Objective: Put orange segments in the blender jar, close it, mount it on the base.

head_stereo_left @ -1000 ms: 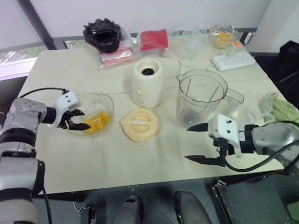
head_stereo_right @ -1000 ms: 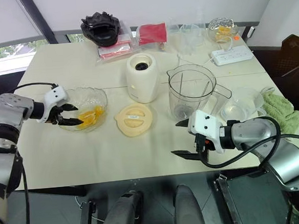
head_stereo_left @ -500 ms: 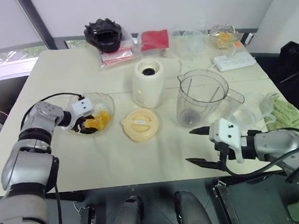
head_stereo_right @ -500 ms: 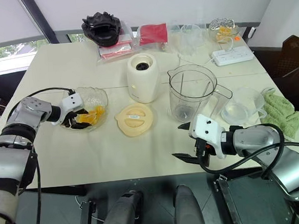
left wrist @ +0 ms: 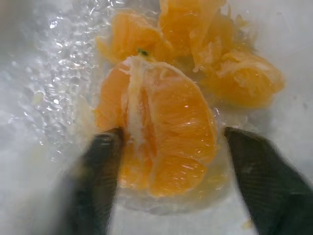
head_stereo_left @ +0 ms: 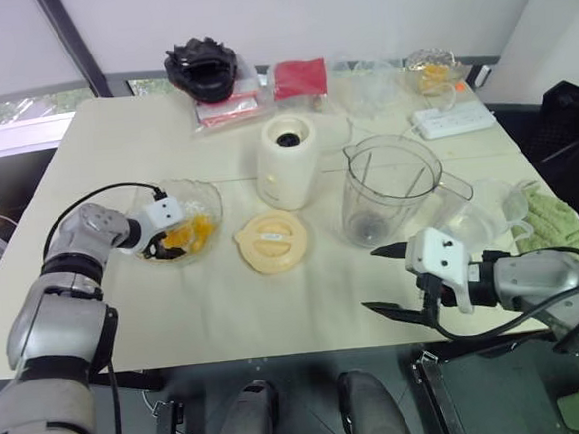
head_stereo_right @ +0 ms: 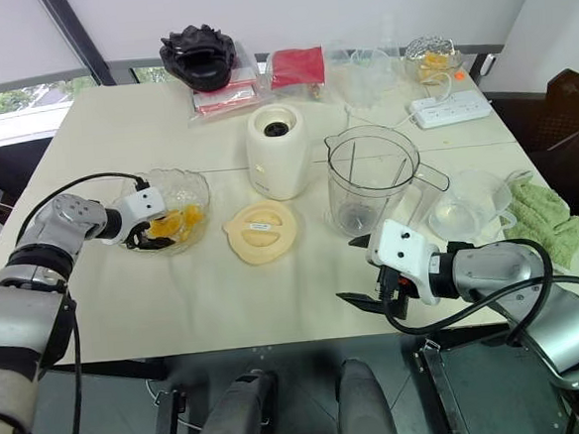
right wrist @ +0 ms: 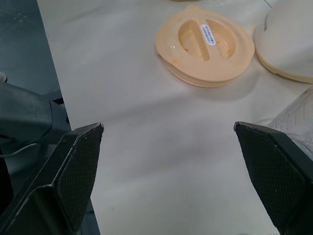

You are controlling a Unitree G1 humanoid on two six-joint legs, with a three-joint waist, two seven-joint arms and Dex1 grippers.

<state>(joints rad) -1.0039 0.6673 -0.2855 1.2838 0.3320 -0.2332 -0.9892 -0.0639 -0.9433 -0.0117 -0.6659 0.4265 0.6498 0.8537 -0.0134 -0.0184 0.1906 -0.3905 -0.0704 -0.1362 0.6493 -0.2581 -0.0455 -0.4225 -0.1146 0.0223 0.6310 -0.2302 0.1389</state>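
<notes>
A cream table carries everything. Near its middle stands the clear jar, upright and lidless, with its handle toward the robot's right. Just to its left stands the white base, black socket facing up, apart from the jar. In front of the base the flat cream lid lies on the table. At the table's left sits a shallow clear bowl holding the orange segments.

The left gripper reaches down into the bowl. Its black fingers are half spread on either side of one cluster of segments; one finger touches the fruit, while the other stands just clear of it.

The right gripper hovers over the table's near edge, in front of the jar, fingers spread wide and holding nothing.
</notes>
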